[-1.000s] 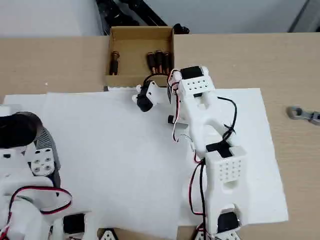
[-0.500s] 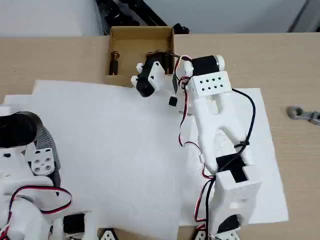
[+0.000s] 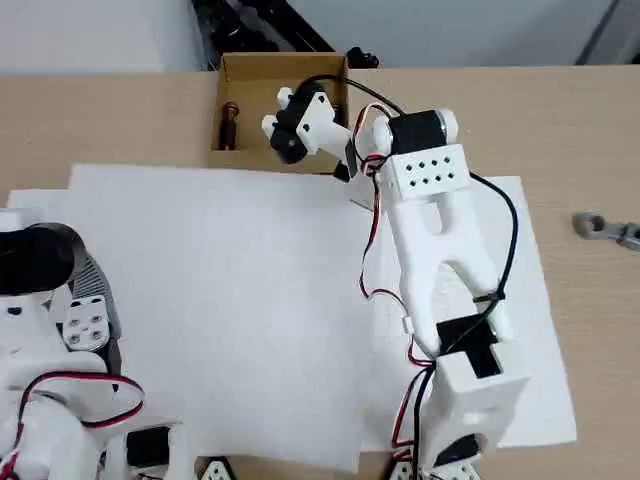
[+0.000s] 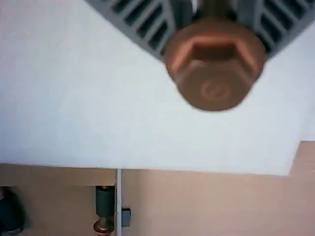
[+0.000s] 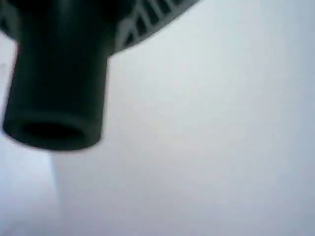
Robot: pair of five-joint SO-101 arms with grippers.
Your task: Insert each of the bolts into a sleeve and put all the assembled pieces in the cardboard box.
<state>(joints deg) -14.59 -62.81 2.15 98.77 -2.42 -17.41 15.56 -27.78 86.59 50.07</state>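
My left gripper (image 4: pixel 211 12) is shut on a copper bolt (image 4: pixel 212 69), whose hex head faces the camera above the white paper (image 4: pixel 74 98). Beyond the paper's edge lies a bolt in a dark sleeve (image 4: pixel 103 216). My right gripper (image 5: pixel 74 14) is shut on a black sleeve (image 5: pixel 59 83) that hangs over the paper. In the high view the right arm stretches to the cardboard box (image 3: pixel 283 62), with its gripper (image 3: pixel 347 160) at the box's near right corner. One assembled piece (image 3: pixel 229 122) lies in the box's left part. The left arm (image 3: pixel 50 300) sits folded at the near left.
White paper (image 3: pixel 230 300) covers the middle of the table. A metal tool (image 3: pixel 600 228) lies on bare wood at the far right. Dark gear (image 3: pixel 240 25) stands behind the box. The right arm's wrist hides the box's right part.
The right arm has swung away from me to the box with the sleeve. The paper's far edge shifted. The left arm has stayed still.
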